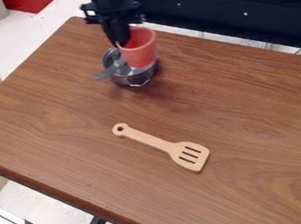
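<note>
Gripper (123, 43) at one coral cup (140, 50), one pot (134, 79), one spatula (188, 155)

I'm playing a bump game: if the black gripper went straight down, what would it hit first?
Likely the metal pot under the gripper; the pink cup at its tip may touch first. The gap is hard to judge.

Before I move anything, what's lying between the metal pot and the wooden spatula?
Nothing lies between the metal pot and the wooden spatula; the camera view shows just a bare stretch of brown tabletop there.
</note>
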Motion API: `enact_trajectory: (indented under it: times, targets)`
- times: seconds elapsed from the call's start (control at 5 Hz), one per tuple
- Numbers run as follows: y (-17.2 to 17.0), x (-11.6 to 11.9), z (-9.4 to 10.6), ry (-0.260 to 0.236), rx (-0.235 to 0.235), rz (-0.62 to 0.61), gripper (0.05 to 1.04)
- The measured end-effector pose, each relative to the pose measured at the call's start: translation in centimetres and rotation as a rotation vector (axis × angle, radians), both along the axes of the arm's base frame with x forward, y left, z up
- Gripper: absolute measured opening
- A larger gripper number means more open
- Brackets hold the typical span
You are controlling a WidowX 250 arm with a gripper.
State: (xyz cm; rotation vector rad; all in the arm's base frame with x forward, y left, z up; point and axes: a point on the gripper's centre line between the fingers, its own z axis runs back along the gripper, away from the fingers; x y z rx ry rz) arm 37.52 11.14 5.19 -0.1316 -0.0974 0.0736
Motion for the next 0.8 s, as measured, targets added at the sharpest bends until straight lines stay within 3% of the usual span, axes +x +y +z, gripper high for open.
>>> enact_trajectory:
  times: [0.2,0.6,0.8]
  targets:
    - [-2.9,-0.2,-1.1,0.032,-0.010,-0.031,0.055]
    - [-7.3,1.7,-1.4,-0.030,0.019,-0.047,0.055]
    - [-9.7,2.0,-3.2,-0.036,0.036,-0.040,0.055]
